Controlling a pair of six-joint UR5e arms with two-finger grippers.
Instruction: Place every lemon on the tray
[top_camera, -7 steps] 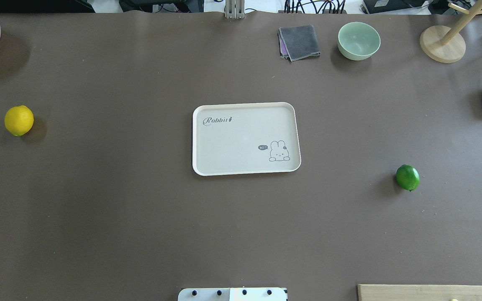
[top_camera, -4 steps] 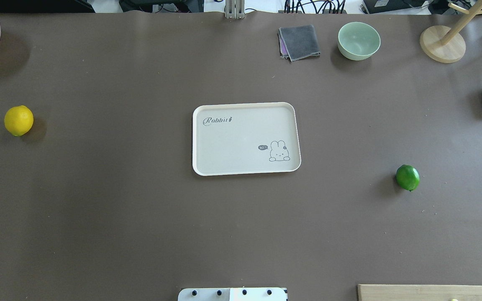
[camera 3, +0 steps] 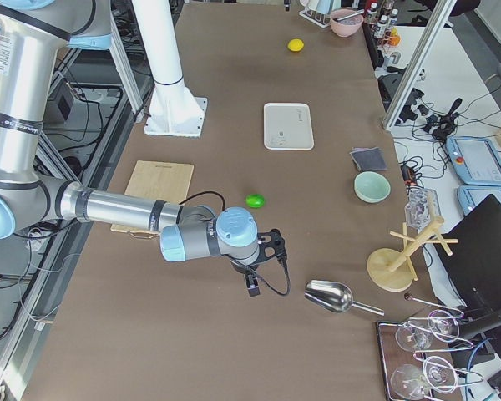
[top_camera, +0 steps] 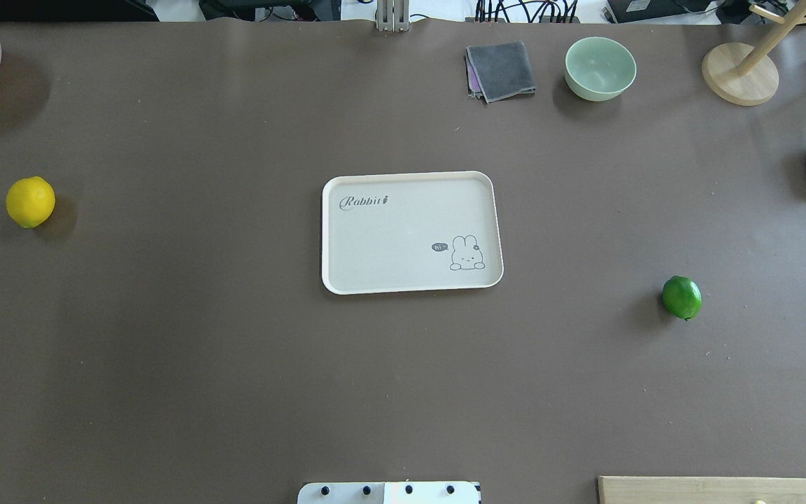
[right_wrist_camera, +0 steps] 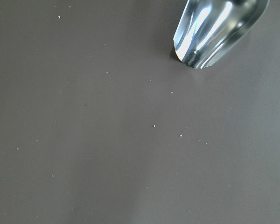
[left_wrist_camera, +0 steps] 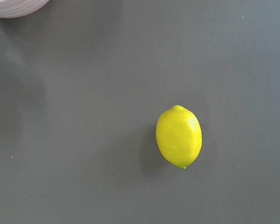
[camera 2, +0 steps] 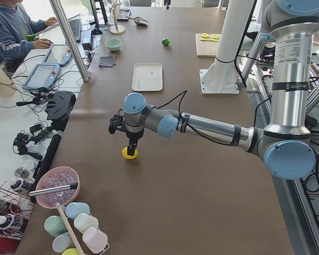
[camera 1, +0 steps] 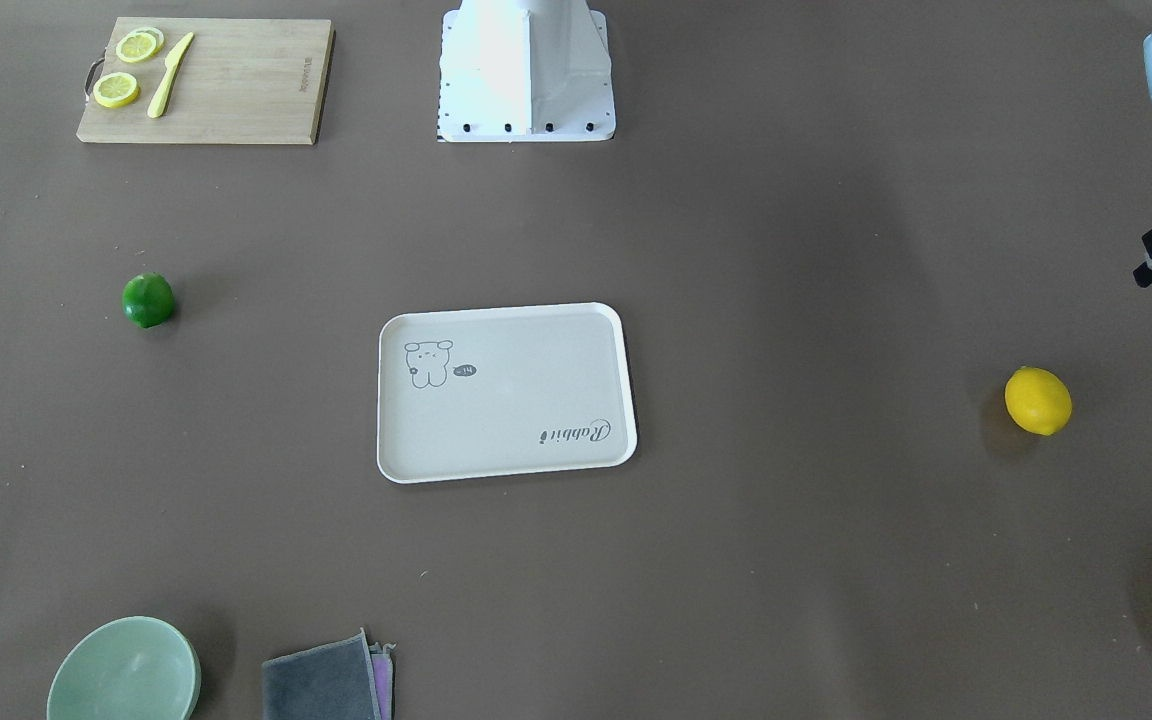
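At the middle of the brown table, the flat off-white rectangular tray with the rabbit drawing is set flat. The bright yellow oval lemon lies on the table well to the left of the tray. The glossy dark green lemon lies well to the right and somewhat nearer. Neither fruit touches the tray.

The left hand is held directly over the yellow lemon. It is not in contact with the fruit, but it cannot be told whether the fingers are spread or closed. In the left wrist view the yellow lemon is shown right of centre, with the rim of a pink ribbed bowl at the top left corner.

The right hand is held high over bare table between the green lemon and a shiny metal scoop. Its state cannot be told either.

A pale green bowl and a folded grey cloth are placed just apart at the far edge.
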